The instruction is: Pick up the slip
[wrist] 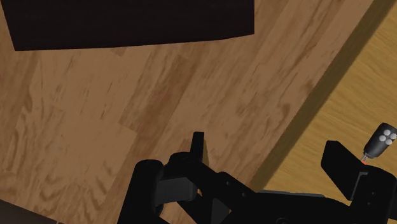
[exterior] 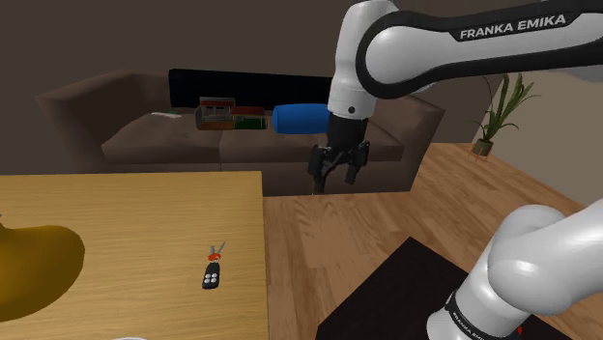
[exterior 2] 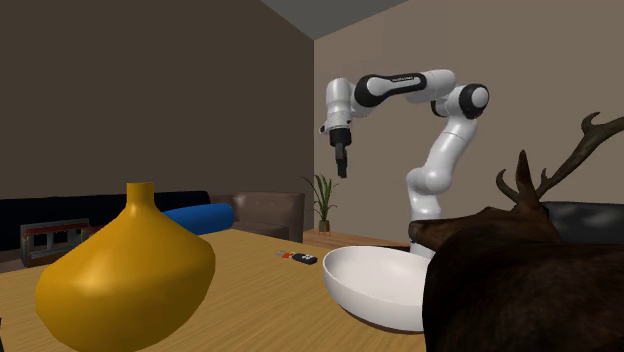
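Wood floor (wrist: 159, 95) beside table (wrist: 375, 70): fingers (wrist: 340, 164) wide apart, empty, touching nothing.

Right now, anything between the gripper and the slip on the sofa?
Yes, low down: a blue bolster and boxes lie on the sofa seat between the open gripper, hanging over the floor, and the slip. Going over them looks clear.

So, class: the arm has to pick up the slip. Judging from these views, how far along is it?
Done: nothing that shows. What looks like the slip, pale and flat, lies on the brown sofa. In hand: the gripper hangs open and empty above the wooden floor, beside the table. Left: reach the slip, close the fingers on it and lift.
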Controlling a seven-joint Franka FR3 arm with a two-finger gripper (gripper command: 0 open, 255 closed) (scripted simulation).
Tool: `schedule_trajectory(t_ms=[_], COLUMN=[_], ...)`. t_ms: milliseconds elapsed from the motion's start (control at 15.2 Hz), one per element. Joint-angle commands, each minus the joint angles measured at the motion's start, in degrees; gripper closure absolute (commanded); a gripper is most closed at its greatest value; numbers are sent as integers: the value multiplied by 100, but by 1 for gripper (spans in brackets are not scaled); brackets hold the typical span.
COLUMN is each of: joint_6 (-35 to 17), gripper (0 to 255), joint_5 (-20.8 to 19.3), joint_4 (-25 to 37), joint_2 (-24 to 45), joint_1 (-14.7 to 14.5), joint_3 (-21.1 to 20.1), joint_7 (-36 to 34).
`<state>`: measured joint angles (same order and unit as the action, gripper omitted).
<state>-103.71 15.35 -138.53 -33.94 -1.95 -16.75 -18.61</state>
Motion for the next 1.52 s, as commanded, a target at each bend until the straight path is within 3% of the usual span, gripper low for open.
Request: schedule_trajectory(t_ms=[0,330,660,1056,1452], joint_6=[-293,-945,-1532,-1997,-2030], gripper=[0,0,0,0,0], joint_5=[80,77,-295,-1342,-2469], joint_4=[68,395,925,1836,3059], joint_2=[304,1169,2243,3799,5359], joint_1=[-16,7,91,-6,-644], joint_3=[-281,-954,-1585,-2046,-1870], joint_7=[-359,-1269,-2315,-3814,-5137])
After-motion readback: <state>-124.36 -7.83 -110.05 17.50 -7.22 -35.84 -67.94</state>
